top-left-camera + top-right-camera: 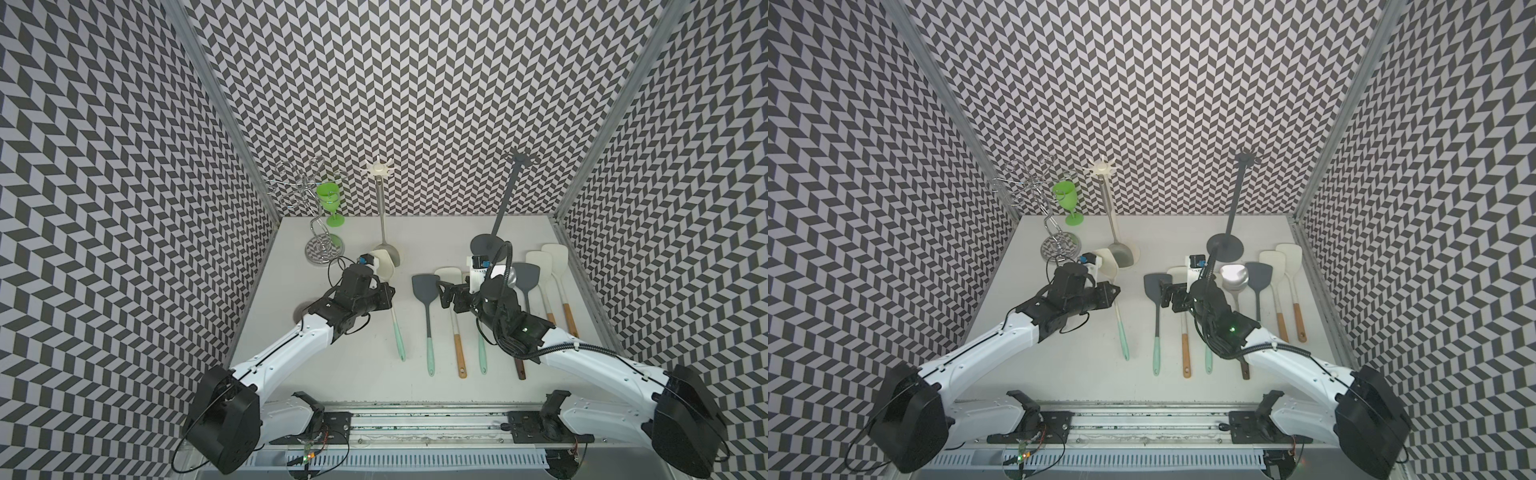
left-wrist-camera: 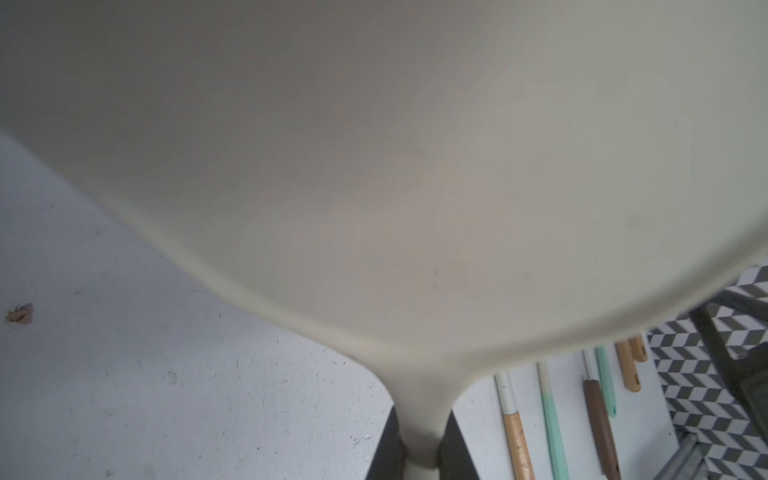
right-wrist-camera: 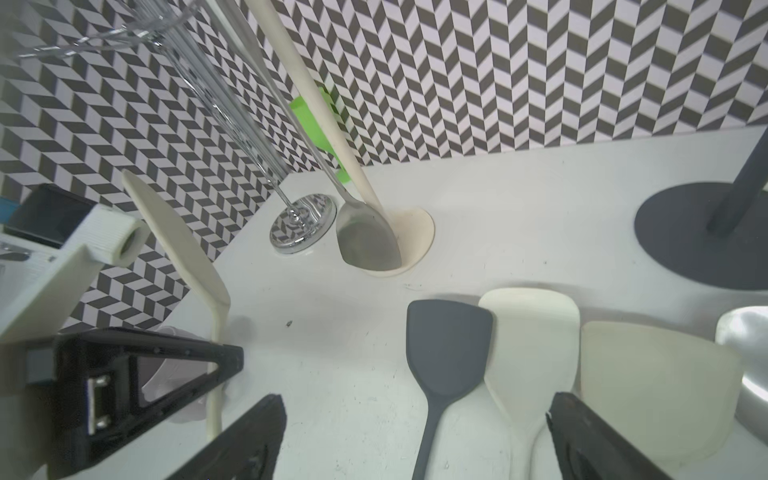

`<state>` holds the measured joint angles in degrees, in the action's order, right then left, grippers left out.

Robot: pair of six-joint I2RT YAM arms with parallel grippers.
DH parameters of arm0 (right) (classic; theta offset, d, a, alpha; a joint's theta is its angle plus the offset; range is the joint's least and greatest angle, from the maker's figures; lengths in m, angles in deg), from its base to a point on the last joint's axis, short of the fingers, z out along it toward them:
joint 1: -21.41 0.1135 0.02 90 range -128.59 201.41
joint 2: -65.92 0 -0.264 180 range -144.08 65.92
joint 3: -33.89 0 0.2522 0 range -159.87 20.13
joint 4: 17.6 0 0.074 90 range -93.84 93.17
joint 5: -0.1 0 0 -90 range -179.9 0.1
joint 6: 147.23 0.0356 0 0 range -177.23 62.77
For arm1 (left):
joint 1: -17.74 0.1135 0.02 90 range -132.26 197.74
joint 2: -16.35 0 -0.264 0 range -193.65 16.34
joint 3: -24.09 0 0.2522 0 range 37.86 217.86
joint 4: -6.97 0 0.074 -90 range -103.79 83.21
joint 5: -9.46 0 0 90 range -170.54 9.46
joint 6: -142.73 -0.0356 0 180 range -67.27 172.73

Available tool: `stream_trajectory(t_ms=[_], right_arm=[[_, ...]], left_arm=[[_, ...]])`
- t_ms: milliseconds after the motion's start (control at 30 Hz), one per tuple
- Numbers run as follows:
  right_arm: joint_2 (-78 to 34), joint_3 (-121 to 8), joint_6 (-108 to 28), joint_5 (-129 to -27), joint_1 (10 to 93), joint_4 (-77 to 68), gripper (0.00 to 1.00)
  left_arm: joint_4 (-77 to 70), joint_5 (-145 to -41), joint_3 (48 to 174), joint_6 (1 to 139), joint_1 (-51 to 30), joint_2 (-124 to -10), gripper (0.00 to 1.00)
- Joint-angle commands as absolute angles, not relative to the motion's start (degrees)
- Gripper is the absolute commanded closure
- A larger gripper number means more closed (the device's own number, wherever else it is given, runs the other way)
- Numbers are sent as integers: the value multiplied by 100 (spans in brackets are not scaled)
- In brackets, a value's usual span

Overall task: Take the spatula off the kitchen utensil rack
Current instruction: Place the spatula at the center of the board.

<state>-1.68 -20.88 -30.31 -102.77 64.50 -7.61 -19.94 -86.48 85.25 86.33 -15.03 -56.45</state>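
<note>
My left gripper is clamped on the thin neck of the cream spatula, centre-left in both top views, with its blade just beside the rack base. A careless swing could clip the rack, or the spatula might pivot in the grip. My right gripper gapes wide and empty.

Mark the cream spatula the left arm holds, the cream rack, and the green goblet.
cream spatula [image 3: 176,237]: right wrist view, middle of its blade.
cream rack [image 1: 377,168]: in a top view, its hooked top hub.
green goblet [image 1: 328,198]: in a top view, side of its bowl.
</note>
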Motion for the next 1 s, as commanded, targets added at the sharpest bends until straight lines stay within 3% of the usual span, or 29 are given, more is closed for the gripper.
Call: stream_trajectory(t_ms=[0, 400, 967], right_arm=[[-198, -2335, -2317, -10101, 6439, -82, 0], [705, -1596, -2427, -10826, 6410, -588, 1], [904, -1367, -2374, -11082, 6377, -622, 0]], left_arm=[[-2570, -7984, 9011, 8305, -1781, -6072, 100], [-3668, -7878, 9832, 8458, -2125, -7224, 100], [-3990, -7761, 10396, 8533, -2410, -8370, 94]])
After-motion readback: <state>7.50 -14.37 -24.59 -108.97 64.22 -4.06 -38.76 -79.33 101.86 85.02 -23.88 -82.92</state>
